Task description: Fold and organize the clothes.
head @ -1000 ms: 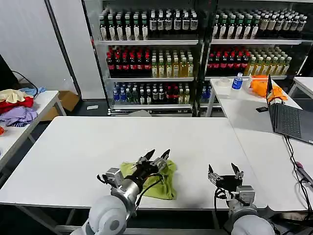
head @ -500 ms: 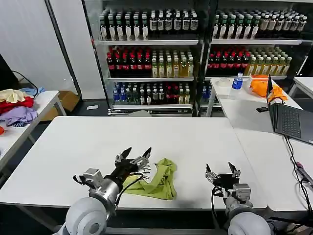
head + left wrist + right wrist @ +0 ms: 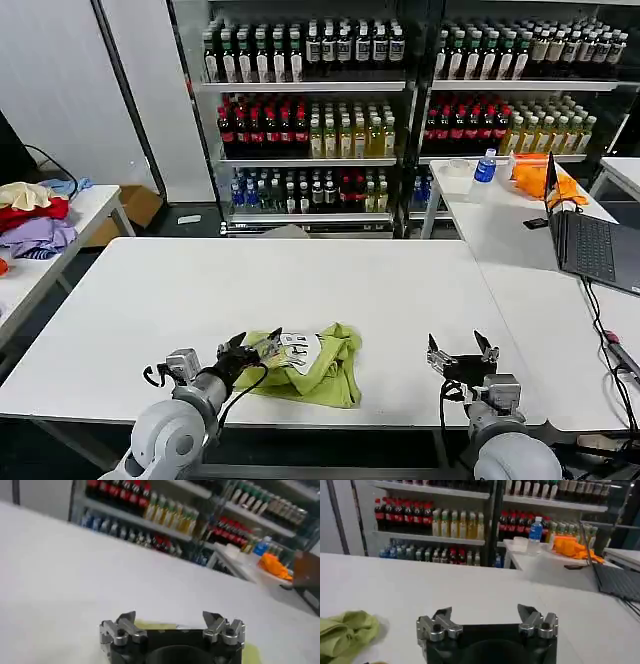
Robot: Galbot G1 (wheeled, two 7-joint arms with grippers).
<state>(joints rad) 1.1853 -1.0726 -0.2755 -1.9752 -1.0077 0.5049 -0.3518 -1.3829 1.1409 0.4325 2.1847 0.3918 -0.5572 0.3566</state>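
The lime T-shirt [image 3: 315, 365] lies crumpled on the white bench [image 3: 300, 290], close to its front edge and about midway along it, bunched into a loose heap with its folds uneven. A white printed patch [image 3: 296, 349] shows on top of the heap, near the shirt's middle. In the right wrist view the shirt [image 3: 342, 632] appears as a rumpled green mass resting on the bench surface, well apart from that arm's fingers.

The left gripper [image 3: 253, 347] sits low over the front edge of the bench, at the shirt's left end, its dark fingers spread apart and held in the air above the cloth just beside the white patch. The fingers pinch no fabric. In the left wrist view the left gripper [image 3: 172, 623] has its two fingers wide apart with bare bench between them, and a strip of green cloth lies just beneath the gripper body.

The right gripper [image 3: 461, 349] hovers above the front edge of the bench toward its right end, well apart from the shirt, with its fingers spread and nothing between them. The right wrist view shows the same gripper [image 3: 485, 619] gaping over bare white bench.
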